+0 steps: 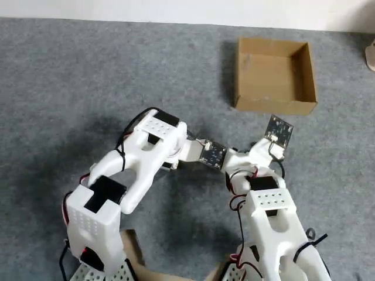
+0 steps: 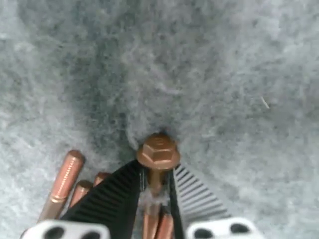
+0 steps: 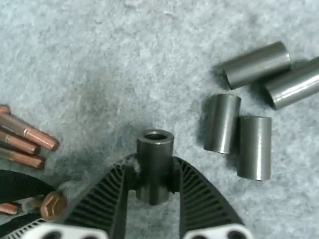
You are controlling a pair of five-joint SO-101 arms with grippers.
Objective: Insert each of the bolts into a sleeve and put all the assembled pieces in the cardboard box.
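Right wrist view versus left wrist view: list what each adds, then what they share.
Right wrist view adds: the right pincer shut on an upright sleeve, plus four loose sleeves lying on the grey carpet. Left wrist view adds: the shaft of the held bolt, clamped in the left pincer. Shared: that bolt's hex head, the loose bolts and the carpet.

Soft, even light; faint shadows

Grey felt [image 2: 209,64] spreads under and all around the left pincer [image 2: 155,172]. Brown cardboard scraps [image 1: 133,247] lie well apart from it at the near edge. A half-seen pale object [image 1: 370,55] sits far off the other way, near a white strip [image 1: 176,10] bordering the felt.
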